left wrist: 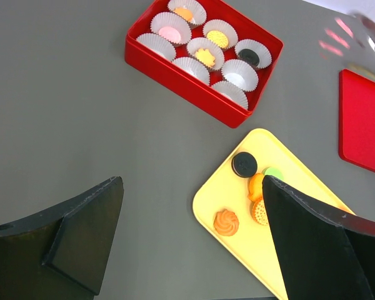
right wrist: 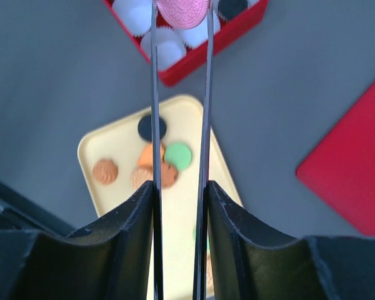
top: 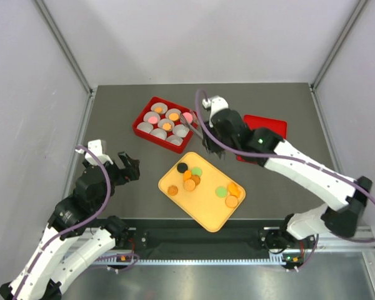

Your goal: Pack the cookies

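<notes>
Several cookies (top: 190,178) in orange, green and black lie on a yellow tray (top: 206,209) in the table's middle. A red box (top: 142,122) at the back holds white paper cups, some with cookies (left wrist: 171,33) in them. My right gripper (right wrist: 182,12) is shut on a pink cookie (right wrist: 182,11) held between its thin blades above the box's back right corner; it shows in the top view (top: 207,145) over the box. My left gripper (top: 130,167) is open and empty, left of the tray, above bare table.
A flat red lid (top: 265,128) lies at the back right, beside the right arm. It also shows in the left wrist view (left wrist: 365,122). White walls close in the table on three sides.
</notes>
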Controlling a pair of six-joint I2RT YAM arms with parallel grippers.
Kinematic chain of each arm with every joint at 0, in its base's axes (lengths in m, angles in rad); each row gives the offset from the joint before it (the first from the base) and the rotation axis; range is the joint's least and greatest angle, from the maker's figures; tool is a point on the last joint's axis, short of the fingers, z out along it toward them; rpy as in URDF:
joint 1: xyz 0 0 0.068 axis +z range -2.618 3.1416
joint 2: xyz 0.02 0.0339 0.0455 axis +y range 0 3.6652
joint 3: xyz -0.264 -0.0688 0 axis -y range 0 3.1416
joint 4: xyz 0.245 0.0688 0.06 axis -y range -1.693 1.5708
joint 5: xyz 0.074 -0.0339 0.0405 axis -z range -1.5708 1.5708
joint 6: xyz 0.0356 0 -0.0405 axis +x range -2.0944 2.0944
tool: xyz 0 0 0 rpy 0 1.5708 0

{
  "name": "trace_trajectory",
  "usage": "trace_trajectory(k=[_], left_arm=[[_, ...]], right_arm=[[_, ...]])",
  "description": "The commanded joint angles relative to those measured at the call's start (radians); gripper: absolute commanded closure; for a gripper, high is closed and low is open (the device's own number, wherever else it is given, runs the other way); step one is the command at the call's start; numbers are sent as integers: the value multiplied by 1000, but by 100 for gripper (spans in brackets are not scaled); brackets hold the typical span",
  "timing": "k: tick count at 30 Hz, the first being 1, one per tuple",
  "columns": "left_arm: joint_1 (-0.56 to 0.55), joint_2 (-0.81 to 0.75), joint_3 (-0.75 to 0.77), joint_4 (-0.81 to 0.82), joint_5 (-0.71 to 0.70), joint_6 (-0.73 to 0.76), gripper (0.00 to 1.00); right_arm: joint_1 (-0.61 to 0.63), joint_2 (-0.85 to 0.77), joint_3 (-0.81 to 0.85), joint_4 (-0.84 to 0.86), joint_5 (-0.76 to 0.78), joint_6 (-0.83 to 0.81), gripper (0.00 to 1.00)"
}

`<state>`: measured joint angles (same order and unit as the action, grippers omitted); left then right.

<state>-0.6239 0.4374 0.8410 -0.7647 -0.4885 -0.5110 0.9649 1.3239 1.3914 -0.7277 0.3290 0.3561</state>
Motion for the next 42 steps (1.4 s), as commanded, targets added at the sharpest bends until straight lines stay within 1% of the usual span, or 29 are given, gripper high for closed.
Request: trace_trajectory(k=[1,3,5,9,14,20,42], left_arm=[[-3,9,0,13,-16,-1,3],[-3,4,0,13,-19,-4,3],[-3,1,0,13,-21,-4,3],[-3,-2,0,15,-21,-4,3],[-3,1,0,13,-19,-4,3],[-3,0,0,15,-21,-4,3],[-2,1,0,13,-18,-6,3]], right_arm=[[-72,130,124,108,-97,-117,65],[-115,208,184,122,-140,-126,65],[-141,289,237,126,-148,-138,65],[-157,389,291,125,-183,-146,65],[-161,486,322,125,-183,-154,65],[-167,518,316,125,-168,-157,65],[-173,529,279,123,-169,-157,62]])
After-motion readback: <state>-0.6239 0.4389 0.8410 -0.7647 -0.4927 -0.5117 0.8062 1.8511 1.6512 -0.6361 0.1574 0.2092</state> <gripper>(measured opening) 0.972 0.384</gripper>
